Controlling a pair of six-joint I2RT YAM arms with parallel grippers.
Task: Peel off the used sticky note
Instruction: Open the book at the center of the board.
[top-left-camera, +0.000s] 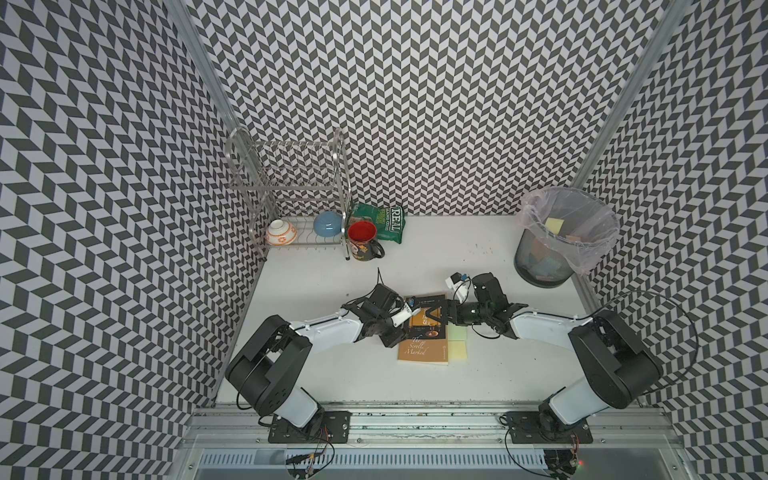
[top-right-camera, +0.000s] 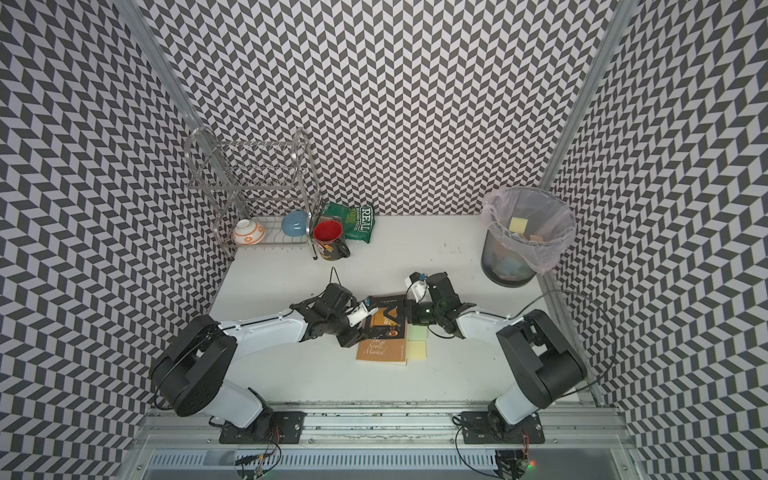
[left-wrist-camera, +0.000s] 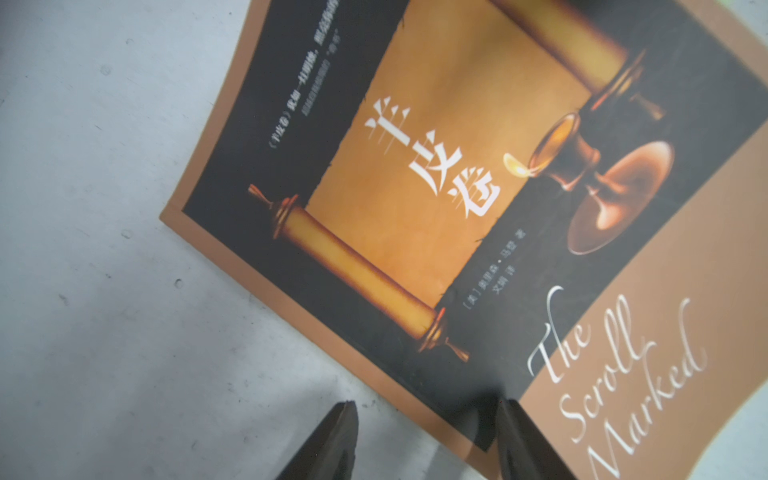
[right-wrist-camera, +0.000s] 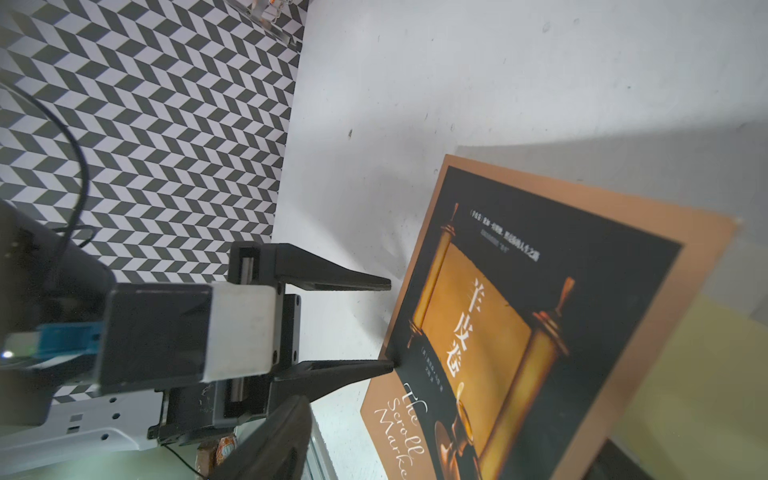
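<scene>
Jaws on my left stand half apart astride the book's (top-left-camera: 422, 351) left edge, likely to pin it; right jaws gape over the cover. Sticky notes (top-left-camera: 457, 350) lie on the bench (top-left-camera: 332, 291) against its right edge, ungripped.

dish rack (top-left-camera: 291, 171): two-tier wire frame, located at the far left corner of the white table (top-left-camera: 436, 257). the upper tier carries no items. the lower tier holds a white bowl (top-left-camera: 281, 232) with orange markings and a blue bowl (top-left-camera: 328, 224), both upside down. mug (top-left-camera: 363, 241): dark exterior, red interior, upright, just beside the rack's right post. green snack bag (top-left-camera: 382, 222): directly behind the mug, against the chevron-patterned wall (top-left-camera: 415, 104).
</scene>
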